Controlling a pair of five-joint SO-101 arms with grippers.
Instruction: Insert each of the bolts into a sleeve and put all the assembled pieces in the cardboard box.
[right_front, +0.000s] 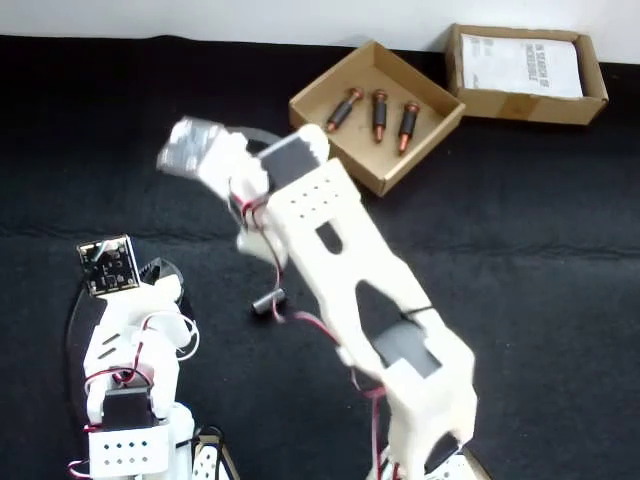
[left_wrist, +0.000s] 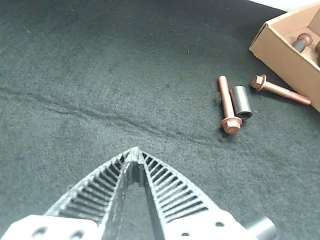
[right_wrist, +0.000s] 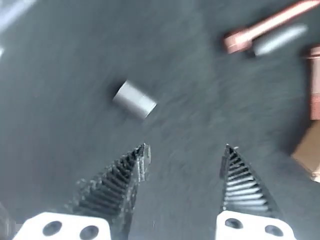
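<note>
Black mat (left_wrist: 100, 75): we're seeing coppery bolt (left_wrist: 227, 102) lying near cardboard box (left_wrist: 280, 52), head pointing away; left gripper (left_wrist: 134, 152) closed, right gripper (right_wrist: 185, 150) gaping.

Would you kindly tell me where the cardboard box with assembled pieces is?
In the high view, the cardboard box sits near the table's far edge, right of centre, just left of a second box holding paper.

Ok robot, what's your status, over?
Left end effector shut, empty. Right end effector open near loose sleeve. Three assembled pieces in cardboard box. Nothing blocking.

Black cloth (right_front: 100, 120) carries a shallow box (right_front: 525, 106) holding paper (right_front: 520, 65).
</note>
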